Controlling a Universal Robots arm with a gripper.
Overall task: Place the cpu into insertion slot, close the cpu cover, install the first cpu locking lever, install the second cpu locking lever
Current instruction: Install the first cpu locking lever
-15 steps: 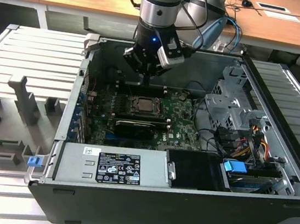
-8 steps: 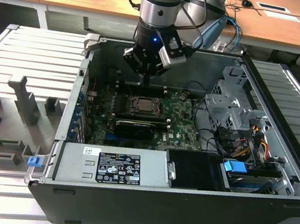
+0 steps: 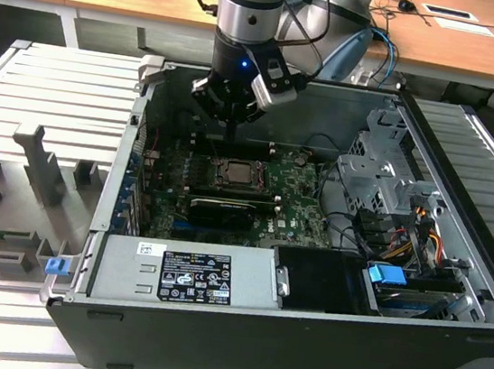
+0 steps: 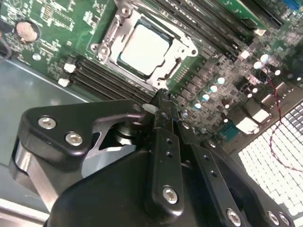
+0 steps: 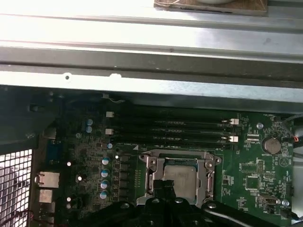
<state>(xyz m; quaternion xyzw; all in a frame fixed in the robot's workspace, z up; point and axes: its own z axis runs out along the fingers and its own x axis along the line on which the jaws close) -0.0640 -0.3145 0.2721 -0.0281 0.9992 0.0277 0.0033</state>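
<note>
The black gripper (image 4: 162,98), its fingers pressed together and holding nothing, hangs just above the green board beside the insertion slot (image 4: 129,70), where the cpu (image 4: 144,49) lies flat under the shut cpu cover (image 4: 110,37).

open dark computer case (image 3: 205,361) mid-frame in the exterior view, on a ribbed grey worktop (image 3: 50,86). inside: green motherboard (image 3: 303,206) at centre, memory module just below, labelled silver power supply (image 3: 190,273) lower centre, metal drive cage (image 3: 371,178) right, blue clip (image 3: 387,278) lower right. grey fixtures (image 3: 40,162) at left, wooden desk (image 3: 465,49) along the top.
</note>
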